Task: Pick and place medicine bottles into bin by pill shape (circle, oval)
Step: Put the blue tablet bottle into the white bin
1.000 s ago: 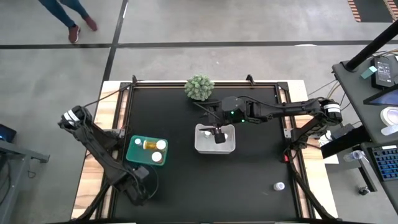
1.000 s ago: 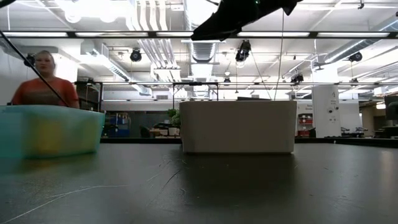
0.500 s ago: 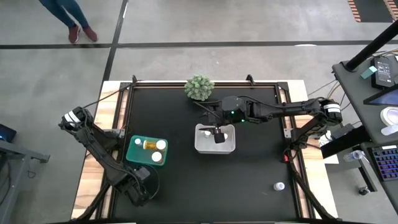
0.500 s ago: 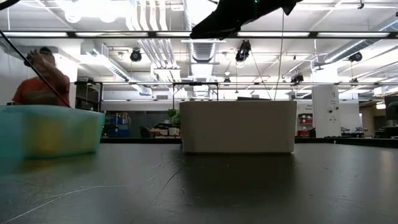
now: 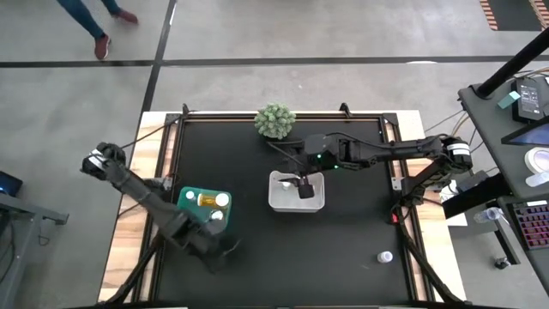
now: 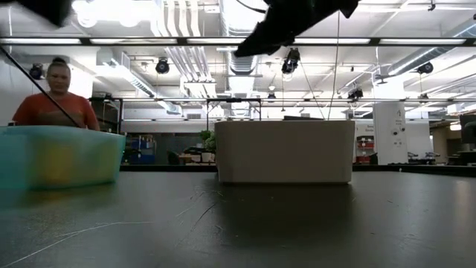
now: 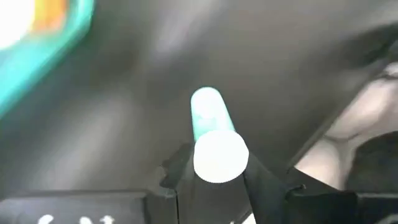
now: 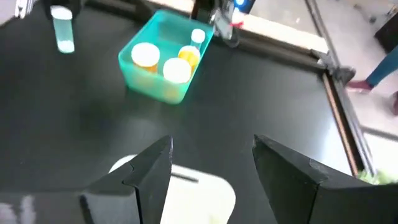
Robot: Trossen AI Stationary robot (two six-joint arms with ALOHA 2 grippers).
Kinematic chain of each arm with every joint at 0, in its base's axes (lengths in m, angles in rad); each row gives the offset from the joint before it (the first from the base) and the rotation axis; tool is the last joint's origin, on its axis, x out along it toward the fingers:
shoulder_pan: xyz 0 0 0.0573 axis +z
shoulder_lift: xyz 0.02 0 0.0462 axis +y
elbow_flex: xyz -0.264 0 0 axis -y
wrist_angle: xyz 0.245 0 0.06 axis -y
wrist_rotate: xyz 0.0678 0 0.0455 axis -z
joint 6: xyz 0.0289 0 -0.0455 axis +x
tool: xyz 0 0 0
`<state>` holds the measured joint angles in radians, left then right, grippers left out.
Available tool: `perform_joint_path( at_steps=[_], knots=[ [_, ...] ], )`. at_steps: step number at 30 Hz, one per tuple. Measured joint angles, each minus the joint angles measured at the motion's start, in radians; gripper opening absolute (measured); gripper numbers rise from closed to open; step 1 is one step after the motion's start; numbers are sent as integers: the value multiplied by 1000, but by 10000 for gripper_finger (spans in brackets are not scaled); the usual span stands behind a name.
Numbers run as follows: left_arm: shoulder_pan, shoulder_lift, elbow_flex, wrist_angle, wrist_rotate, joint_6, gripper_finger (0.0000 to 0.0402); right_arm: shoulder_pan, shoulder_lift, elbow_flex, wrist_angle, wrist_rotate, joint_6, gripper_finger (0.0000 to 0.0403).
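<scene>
No brand name, label text or other writing can be read on any bottle or bin across the four views. At the near edge of the black desk (image 5: 360,223), the left gripper (image 7: 214,177) pinches a clear bottle with a white cap (image 7: 217,154) between its jaws, the cap end toward the wrist camera and the pale teal-tinted body pointing away; the contents cannot be made out, so the pill shape stays unknown. In the overhead view that gripper sits just in front of the green bin (image 5: 187,210), which carries four bottles with white caps, at least one amber-bodied (image 5: 207,200) (the low view shows the bin only as a teal blur with an orange smear inside). The right gripper (image 5: 304,186) hangs over the white bin (image 5: 276,202) at the desk's centre, its jaws spread with nothing between them; from its wrist camera the white bin's rim is cut off at the frame edge, and what lies inside is hidden. One more white-capped bottle (image 5: 385,257) stands alone near the desk's front right corner. A green spiky ball plant (image 5: 274,120) sits at the far edge. A person in an orange top (image 6: 56,100) stands in the room behind, and the same person's legs (image 5: 90,21) show on the floor beyond the desk.
</scene>
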<state>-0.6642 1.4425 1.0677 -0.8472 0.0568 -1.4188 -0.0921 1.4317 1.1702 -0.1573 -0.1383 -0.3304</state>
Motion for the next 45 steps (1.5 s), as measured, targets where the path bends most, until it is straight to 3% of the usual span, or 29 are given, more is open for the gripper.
perform_joint_path(
  at_steps=[10, 17, 25, 37, 45],
  knots=[
    [351, 125, 200, 1, -12, 605, 97, 0, -45, 0, -290, 8, 62, 215],
    [439, 328, 320, -98, 67, 849, 97, -2, -139, -39, -339, 9, 120, 215],
    [452, 396, 391, -148, 65, 929, 97, -2, -242, -124, -276, 9, 176, 215],
    [456, 396, 358, -142, 36, 937, 99, -2, -265, -173, -246, 9, 244, 215],
    [456, 396, 317, -71, 34, 954, 126, -2, -265, -173, -231, 9, 250, 215]
  ],
)
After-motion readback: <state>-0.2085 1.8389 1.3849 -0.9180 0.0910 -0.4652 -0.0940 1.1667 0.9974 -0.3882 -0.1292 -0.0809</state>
